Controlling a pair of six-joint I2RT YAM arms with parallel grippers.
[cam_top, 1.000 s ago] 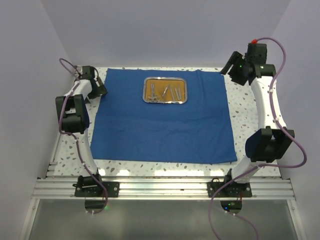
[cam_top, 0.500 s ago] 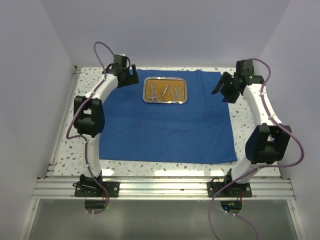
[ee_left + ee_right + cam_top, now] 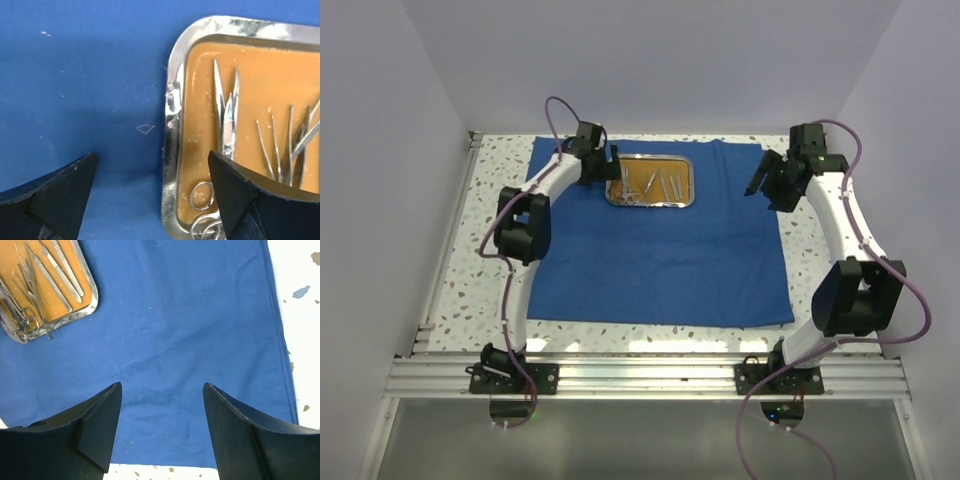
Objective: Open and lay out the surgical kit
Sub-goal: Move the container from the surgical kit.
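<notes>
The speckled table [image 3: 455,270] carries the blue cloth wrap [image 3: 660,250], which you can see lies spread flat with its corners out, so the opening looks done and the laying-out is what remains.

Your left gripper [image 3: 151,155] is the nearer one. Its jaws stand wide apart with nothing between them, one finger over bare cloth and the other over the tray [image 3: 170,125]. Your right gripper [image 3: 161,385] is parted too and empty, over cloth near the wrap's 3 o'clock edge, with the tray well apart at its 10 o'clock.

In the top view the tray sits toward the wrap's 12 o'clock edge, with its long axis running 9 to 3. From the left jaws it lies at 2 o'clock, and the right-hand finger overlaps its near corner.

In the left wrist view the instruments lie roughly 12 to 6. The ring-handled forceps [image 3: 227,120] have their rings at the 6 o'clock end, the tweezers [image 3: 272,150] sit just beside them at 3 o'clock, and the scalpels [image 3: 65,262] are farther across. I judge a shift toward 3 o'clock would centre the jaws on the forceps.

The rings are partly hidden behind the finger, the tray's far side is cut off, and you cannot tell the jaws' height above the rim.
</notes>
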